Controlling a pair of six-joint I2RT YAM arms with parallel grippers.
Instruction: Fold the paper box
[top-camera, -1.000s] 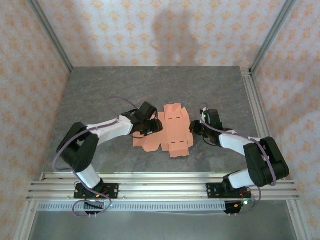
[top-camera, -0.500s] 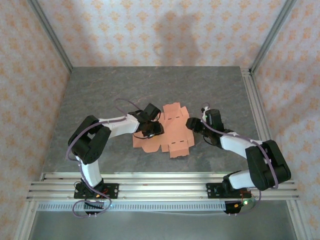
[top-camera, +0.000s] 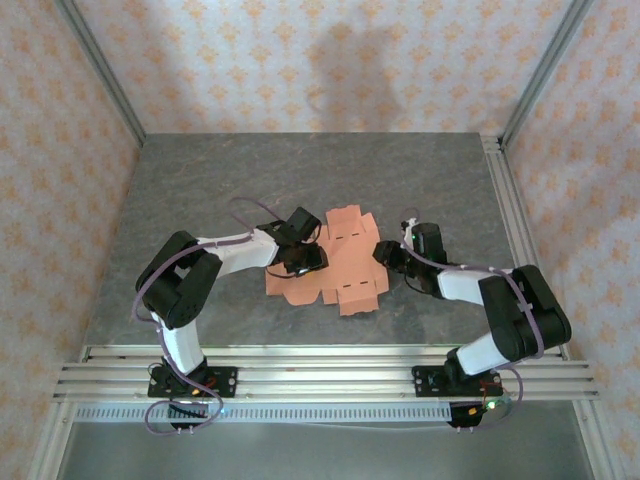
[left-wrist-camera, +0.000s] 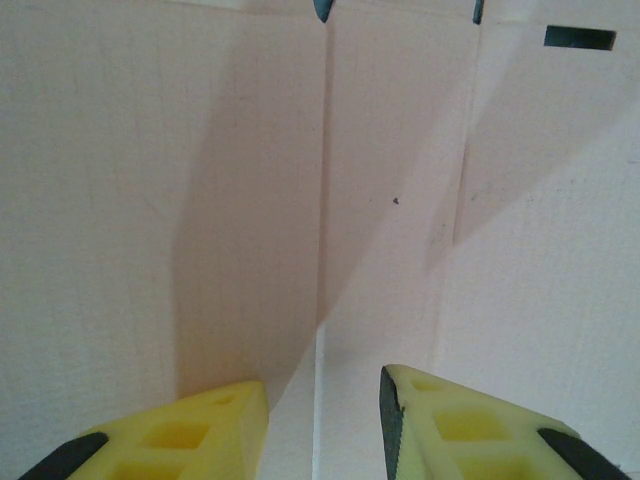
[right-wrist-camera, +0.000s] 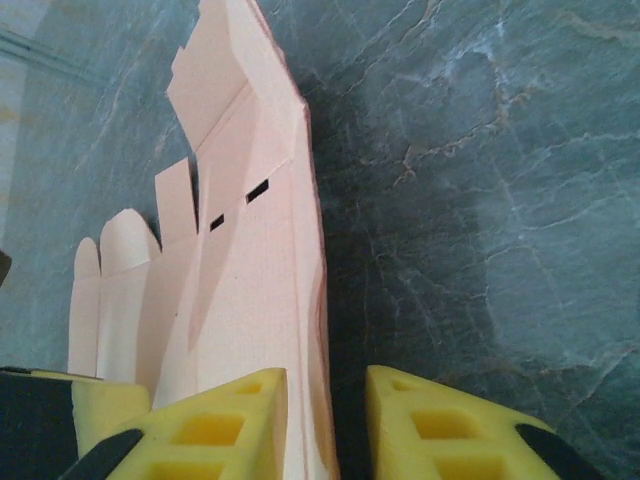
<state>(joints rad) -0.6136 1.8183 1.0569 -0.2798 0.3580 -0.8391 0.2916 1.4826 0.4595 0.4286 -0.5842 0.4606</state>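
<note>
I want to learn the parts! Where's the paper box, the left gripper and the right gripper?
paper box (top-camera: 350, 265), top external view, middle of the orange sheet.
left gripper (left-wrist-camera: 322, 405), left wrist view, between its yellow fingertips.
right gripper (right-wrist-camera: 325, 400), right wrist view, between its yellow fingertips.

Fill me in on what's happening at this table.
Two robot arms are working on the paper box, at this point a many-flapped salmon-orange sheet spread on the grey table. The left claw hangs open close over the sheet's left part, with a crease line running between its fingertips. The right claw is at the sheet's right edge, which rises between its open fingers.
</note>
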